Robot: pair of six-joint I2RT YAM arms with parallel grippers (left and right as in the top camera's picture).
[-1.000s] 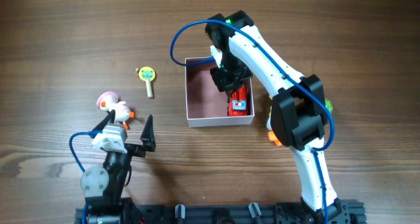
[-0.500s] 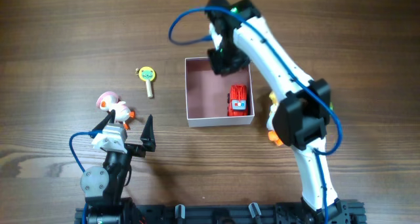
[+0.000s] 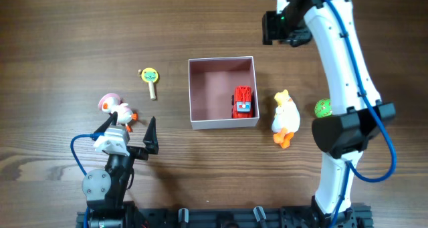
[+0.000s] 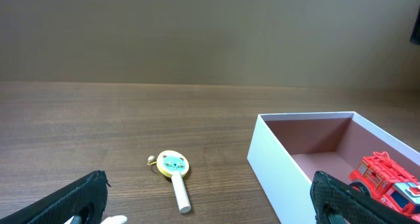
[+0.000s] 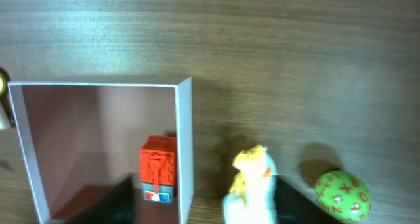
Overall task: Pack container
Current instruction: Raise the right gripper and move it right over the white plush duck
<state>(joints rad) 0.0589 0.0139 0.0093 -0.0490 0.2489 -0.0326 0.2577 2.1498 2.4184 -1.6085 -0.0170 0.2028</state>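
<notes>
While stretched beyond the container [image 3: 221, 123], right gripper [image 3: 275, 29] gapes | left gripper [image 3: 130, 136] near base, fingers apart

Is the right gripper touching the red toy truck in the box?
Apart. The overhead view shows the right gripper well beyond the far wall of the box, while the toy truck lies alone inside it.

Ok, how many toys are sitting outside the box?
4: a cat-face paddle and pink bird left of the container, a yellow duck and green ball right. None obviously hidden.
</notes>
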